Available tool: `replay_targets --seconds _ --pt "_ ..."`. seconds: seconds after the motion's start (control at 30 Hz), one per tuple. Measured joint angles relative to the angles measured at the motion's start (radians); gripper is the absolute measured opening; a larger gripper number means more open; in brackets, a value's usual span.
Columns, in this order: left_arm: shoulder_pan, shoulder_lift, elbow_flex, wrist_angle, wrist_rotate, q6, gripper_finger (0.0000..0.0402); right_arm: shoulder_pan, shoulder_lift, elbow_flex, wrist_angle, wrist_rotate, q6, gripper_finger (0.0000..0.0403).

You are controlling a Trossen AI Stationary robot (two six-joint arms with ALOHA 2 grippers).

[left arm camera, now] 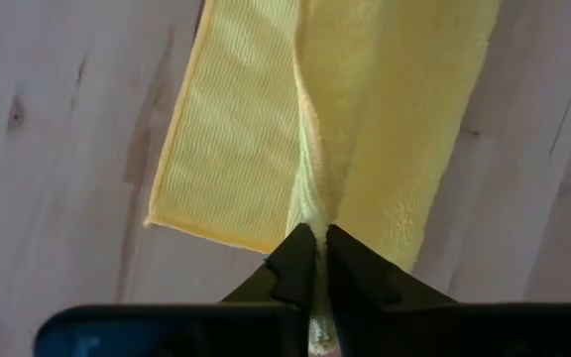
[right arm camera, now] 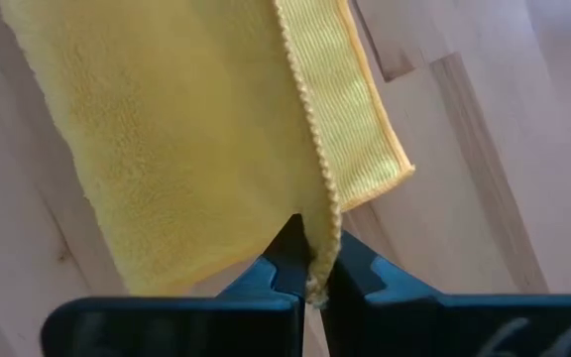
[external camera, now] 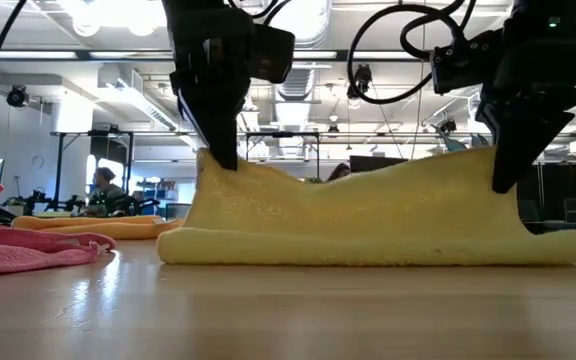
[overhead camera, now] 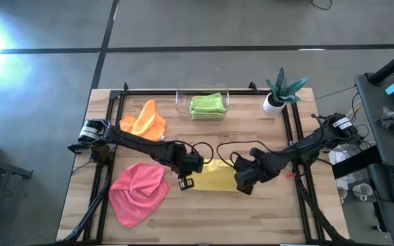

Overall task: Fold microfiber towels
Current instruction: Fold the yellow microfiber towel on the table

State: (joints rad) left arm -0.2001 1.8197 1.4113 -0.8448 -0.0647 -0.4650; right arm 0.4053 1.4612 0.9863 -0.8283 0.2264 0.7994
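Observation:
The yellow microfiber towel [overhead camera: 214,178] lies at the table's middle, doubled over. Its lower part [external camera: 368,245] rests on the wood and its upper layer stands raised at both ends. My left gripper [external camera: 223,160] is shut on the raised left end, and my right gripper [external camera: 503,180] on the raised right end. A pink towel [overhead camera: 139,191] lies spread at the near left, and an orange one [overhead camera: 143,119] is crumpled at the far left. A lime green towel [overhead camera: 207,104] sits in the clear bin [overhead camera: 180,102]. My left gripper pinches the yellow towel's raised left end [left arm camera: 310,213] between its two fingertips, the cloth gathered into a ridge there. The fingers come steeply from above. The held end stands above the table and the rest lies on the wood. Between the grippers the top edge sags. My right gripper pinches the yellow towel's stitched edge [right arm camera: 320,213] at the raised right end between its two fingertips, from above and slanting. One layer or several, I cannot tell. That end is held up off the table while the towel's fold below rests on it.
A potted plant [overhead camera: 282,89] stands at the far right corner. Black rails [overhead camera: 108,137] run along the table's left and right sides. Bare wood lies along the near edge [overhead camera: 217,219].

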Motion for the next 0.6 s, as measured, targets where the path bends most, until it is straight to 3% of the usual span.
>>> replay_targets --seconds 0.17,0.4,0.6 --pt "0.000 0.000 0.000 0.000 -0.002 0.000 0.0060 -0.001 0.000 0.000 0.004 0.001 -0.001 0.0023" --pt "0.009 0.000 0.000 -0.001 -0.002 0.000 0.0129 -0.028 0.000 0.000 0.003 0.002 -0.020 0.0080" --pt "0.016 -0.008 0.000 -0.002 0.036 -0.001 0.0155 -0.070 -0.043 0.007 -0.070 0.002 -0.084 0.0127"
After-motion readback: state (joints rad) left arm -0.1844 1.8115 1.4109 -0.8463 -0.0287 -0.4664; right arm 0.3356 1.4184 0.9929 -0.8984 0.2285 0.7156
